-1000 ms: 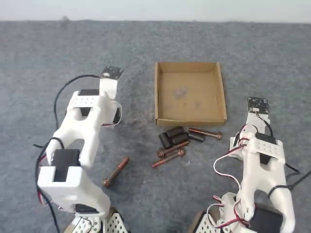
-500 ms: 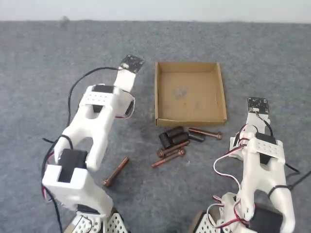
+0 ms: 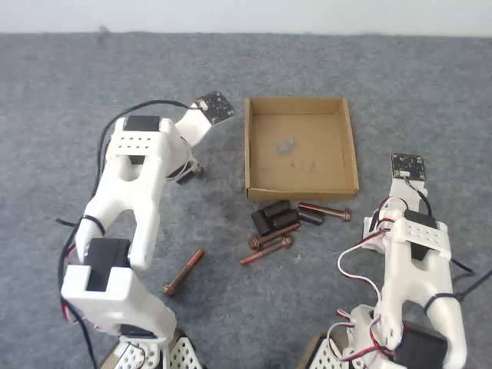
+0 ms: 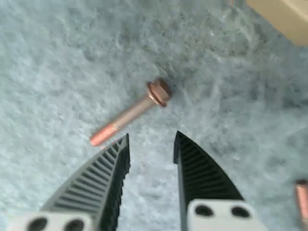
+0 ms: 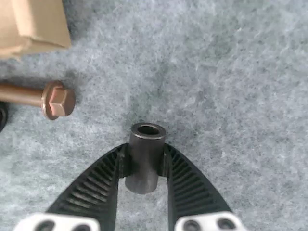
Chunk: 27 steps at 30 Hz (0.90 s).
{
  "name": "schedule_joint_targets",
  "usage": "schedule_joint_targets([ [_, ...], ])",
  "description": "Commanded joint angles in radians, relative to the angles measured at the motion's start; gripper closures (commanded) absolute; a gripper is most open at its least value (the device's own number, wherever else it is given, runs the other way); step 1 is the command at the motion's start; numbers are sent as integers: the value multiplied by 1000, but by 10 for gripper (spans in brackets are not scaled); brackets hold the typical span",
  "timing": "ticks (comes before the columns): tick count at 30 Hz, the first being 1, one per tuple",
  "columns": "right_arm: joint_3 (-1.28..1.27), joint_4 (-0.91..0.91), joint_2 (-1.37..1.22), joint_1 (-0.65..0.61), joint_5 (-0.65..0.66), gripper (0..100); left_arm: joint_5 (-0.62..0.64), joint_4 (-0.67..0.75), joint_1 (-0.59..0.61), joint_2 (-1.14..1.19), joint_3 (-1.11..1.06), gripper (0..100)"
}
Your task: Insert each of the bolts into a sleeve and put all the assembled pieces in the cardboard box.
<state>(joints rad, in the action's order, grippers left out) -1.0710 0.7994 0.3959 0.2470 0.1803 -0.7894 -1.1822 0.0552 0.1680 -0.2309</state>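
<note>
Right wrist view, right gripper grasping sleeve, left gripper parted near bolt

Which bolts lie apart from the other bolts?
The bolt beside the left arm and the one under the left gripper; the other three cluster with the black sleeves by the cardboard box.

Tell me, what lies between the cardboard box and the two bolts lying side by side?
In the high view, a cluster of black sleeves lies between the cardboard box and those two bolts.
</note>
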Motion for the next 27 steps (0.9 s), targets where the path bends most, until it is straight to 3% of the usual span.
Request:
schedule_joint_targets([
  [1, 48, -10, 51, -8, -2, 991, -25, 80, -2, 11, 71, 859],
  [9, 48, -25, 51, -8, -2, 991, -23, 81, -38, 250, 196, 859],
  [20, 48, -28, 50, -10, -2, 991, -20, 81, -40, 299, 208, 866],
  [25, 48, -28, 50, -10, -2, 991, -3, 48, -48, 299, 206, 984],
  [27, 48, -28, 50, -10, -2, 991, 40, 12, -77, 299, 206, 989],
])
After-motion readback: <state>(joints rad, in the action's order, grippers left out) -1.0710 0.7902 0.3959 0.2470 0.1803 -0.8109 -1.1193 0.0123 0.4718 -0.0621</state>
